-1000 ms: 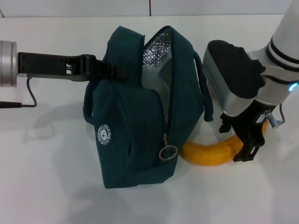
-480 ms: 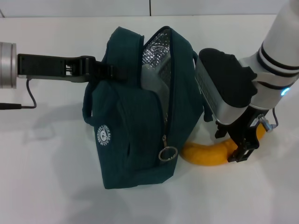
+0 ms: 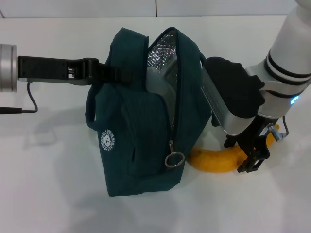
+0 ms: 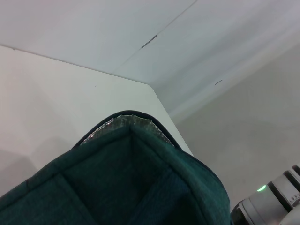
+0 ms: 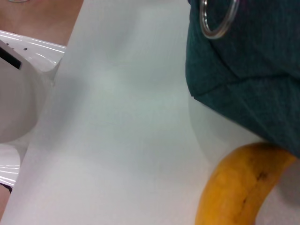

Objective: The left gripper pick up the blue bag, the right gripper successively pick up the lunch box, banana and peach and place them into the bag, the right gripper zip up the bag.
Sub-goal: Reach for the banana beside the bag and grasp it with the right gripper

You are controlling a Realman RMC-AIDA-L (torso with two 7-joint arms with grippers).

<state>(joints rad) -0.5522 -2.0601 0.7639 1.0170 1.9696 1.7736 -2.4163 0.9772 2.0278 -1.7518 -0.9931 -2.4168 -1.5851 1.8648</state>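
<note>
I see the large dark teal-blue fabric bag (image 3: 146, 116) standing on the white table (image 3: 48, 184), its top unzipped and silver foil lining showing. My black two-fingered left gripper (image 3: 104, 73) is clamped on the bag's upper left edge. My black right gripper (image 3: 250, 153) sits right of the bag, its fingers straddling the curved yellow-orange banana (image 3: 216, 160), which lies against the bag's lower right corner; I cannot tell whether they grip it.

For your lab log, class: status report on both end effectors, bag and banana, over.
Left end effector shut on blue bag, bag unzipped. Right end effector down at banana on table; grip unclear. Bag crowds banana.
</note>
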